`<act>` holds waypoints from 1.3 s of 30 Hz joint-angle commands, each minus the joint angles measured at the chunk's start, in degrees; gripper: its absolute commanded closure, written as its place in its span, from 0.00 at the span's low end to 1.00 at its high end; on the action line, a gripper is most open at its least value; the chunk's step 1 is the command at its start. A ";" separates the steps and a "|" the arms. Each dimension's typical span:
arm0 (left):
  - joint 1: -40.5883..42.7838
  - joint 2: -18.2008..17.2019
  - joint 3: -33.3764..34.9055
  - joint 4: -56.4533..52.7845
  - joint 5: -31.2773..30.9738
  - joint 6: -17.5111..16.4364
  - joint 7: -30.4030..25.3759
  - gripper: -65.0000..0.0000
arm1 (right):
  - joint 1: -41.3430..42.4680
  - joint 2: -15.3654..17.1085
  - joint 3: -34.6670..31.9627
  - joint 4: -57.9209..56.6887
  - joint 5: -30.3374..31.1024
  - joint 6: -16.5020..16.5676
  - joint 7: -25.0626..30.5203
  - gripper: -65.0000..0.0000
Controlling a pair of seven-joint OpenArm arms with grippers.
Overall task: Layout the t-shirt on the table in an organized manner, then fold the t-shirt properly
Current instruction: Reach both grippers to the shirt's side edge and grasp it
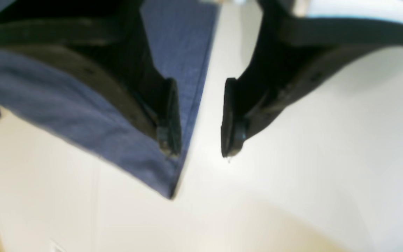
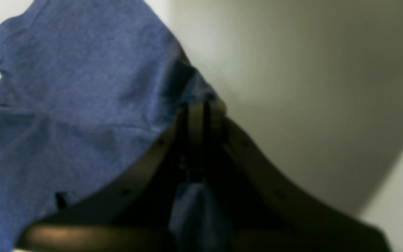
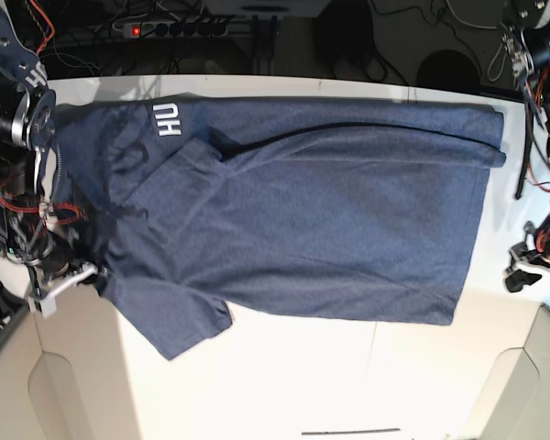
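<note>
Lies spread across the white table (image 3: pixel 284 385), the navy t-shirt (image 3: pixel 293 220), filling the middle of the base view, lettering at upper left. At the left edge, right gripper (image 2: pixel 198 115) clenched on a bunched fold of that cloth. At right, left gripper (image 1: pixel 198 119) parted and holding nothing, one finger (image 1: pixel 168 115) over the shirt's corner, the other over bare tabletop

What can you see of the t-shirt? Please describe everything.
The t-shirt is dark heathered blue, soft cotton by its look, with white letters near the collar end. It lies spread sideways on the white table, with some folds and one sleeve sticking out. The right gripper is shut on its edge; the left gripper hangs open over a corner.
</note>
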 commanded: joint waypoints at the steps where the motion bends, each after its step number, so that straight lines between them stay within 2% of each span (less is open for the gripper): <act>1: -3.41 -1.14 -0.11 -3.43 -2.40 -0.39 -1.55 0.65 | 1.79 0.79 0.07 0.94 0.44 0.28 0.96 1.00; 6: -12.33 -1.05 -0.13 -21.97 -3.82 -0.39 -4.24 0.65 | 1.03 0.79 0.07 0.94 0.46 0.31 0.96 1.00; 9: -14.64 -1.05 -0.13 -26.32 -0.33 -0.39 -7.39 0.65 | 0.44 0.79 0.07 0.96 0.44 0.46 0.96 1.00; 14: -14.73 -0.94 -0.11 -26.45 5.97 -0.31 -10.01 0.66 | -0.72 0.79 0.07 1.22 0.46 0.50 0.98 1.00; 20: -14.58 0.37 2.84 -26.71 6.56 -0.35 -9.27 0.66 | -0.70 0.79 0.07 1.51 0.87 0.50 0.98 1.00; 25: -14.64 2.49 6.27 -26.71 7.10 -0.31 -11.85 0.66 | -0.72 0.79 0.07 1.60 1.14 0.50 0.98 1.00; 29: -14.67 3.72 6.36 -26.71 8.50 -0.31 -13.60 0.66 | -0.72 0.79 0.07 1.60 1.14 0.50 0.98 1.00; 33: -14.82 3.52 6.36 -26.69 8.52 -0.33 -15.26 0.73 | -0.72 0.79 0.07 1.60 1.14 0.50 0.98 1.00; 35: -14.97 3.37 6.36 -26.69 9.09 -0.33 -15.50 0.73 | -0.72 0.79 0.07 1.60 1.16 0.50 0.98 1.00; 39: -15.41 2.45 6.36 -26.69 14.36 -0.33 -16.92 0.71 | -0.72 0.79 0.07 1.60 1.57 0.50 1.01 1.00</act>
